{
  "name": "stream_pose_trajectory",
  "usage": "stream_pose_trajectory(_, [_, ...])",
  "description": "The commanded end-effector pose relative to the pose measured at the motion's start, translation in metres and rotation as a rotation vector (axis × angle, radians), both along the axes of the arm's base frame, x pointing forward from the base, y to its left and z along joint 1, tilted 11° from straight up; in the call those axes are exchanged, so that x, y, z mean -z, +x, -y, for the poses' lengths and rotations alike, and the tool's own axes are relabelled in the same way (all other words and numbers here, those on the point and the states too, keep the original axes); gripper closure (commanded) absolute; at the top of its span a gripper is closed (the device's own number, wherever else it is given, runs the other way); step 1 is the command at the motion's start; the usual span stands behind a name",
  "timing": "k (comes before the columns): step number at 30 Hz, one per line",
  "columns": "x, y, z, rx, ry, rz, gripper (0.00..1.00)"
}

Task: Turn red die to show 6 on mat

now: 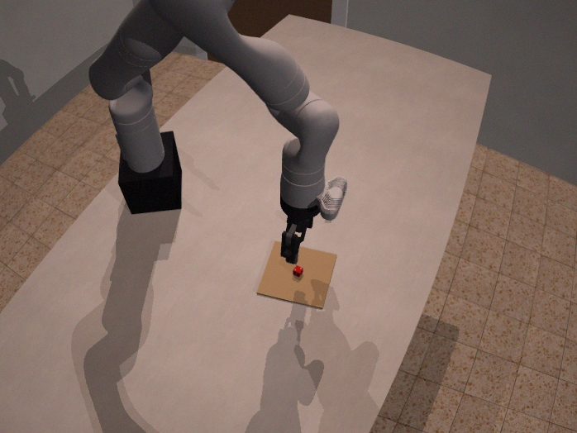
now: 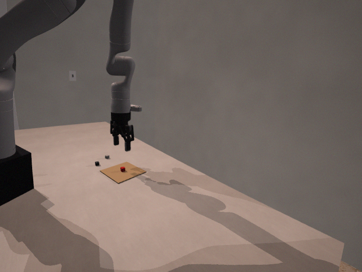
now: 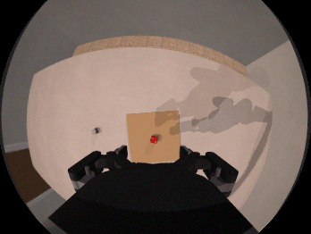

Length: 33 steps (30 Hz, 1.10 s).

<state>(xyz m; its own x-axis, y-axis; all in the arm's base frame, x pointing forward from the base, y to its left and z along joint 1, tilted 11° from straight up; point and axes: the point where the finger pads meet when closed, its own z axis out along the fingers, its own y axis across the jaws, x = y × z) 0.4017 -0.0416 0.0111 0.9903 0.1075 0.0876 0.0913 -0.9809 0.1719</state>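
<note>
The red die (image 1: 298, 270) lies flat on the brown mat (image 1: 298, 280), near its middle, fully inside the edges. It also shows in the exterior view (image 2: 122, 168) and the wrist view (image 3: 154, 138). Its top face is too small to read. The mat (image 2: 123, 172) lies flat on the table. My gripper (image 2: 122, 144) hangs well above the mat, open and empty; in the top view the gripper (image 1: 289, 249) is above the mat's far side. Its fingers stand spread to either side in the wrist view.
A black die (image 2: 97, 163) and a grey die (image 2: 107, 157) lie on the table beyond the mat, apart from each other. One small die (image 3: 95, 130) shows left of the mat in the wrist view. The arm's black base (image 1: 150, 179) stands at the table's left.
</note>
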Motion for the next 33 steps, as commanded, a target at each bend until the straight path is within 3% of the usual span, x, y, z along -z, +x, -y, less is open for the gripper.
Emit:
stream_pose_trajectory(1, [0.001,-0.001,0.001,-0.047,-0.003,-0.013,0.0])
stream_pose_trajectory(6, [0.003,-0.002,0.001,-0.139,-0.013,-0.03,0.0])
stream_pose_trajectory(33, [0.014,-0.002,0.002,-1.075,-0.111,-0.181,0.0])
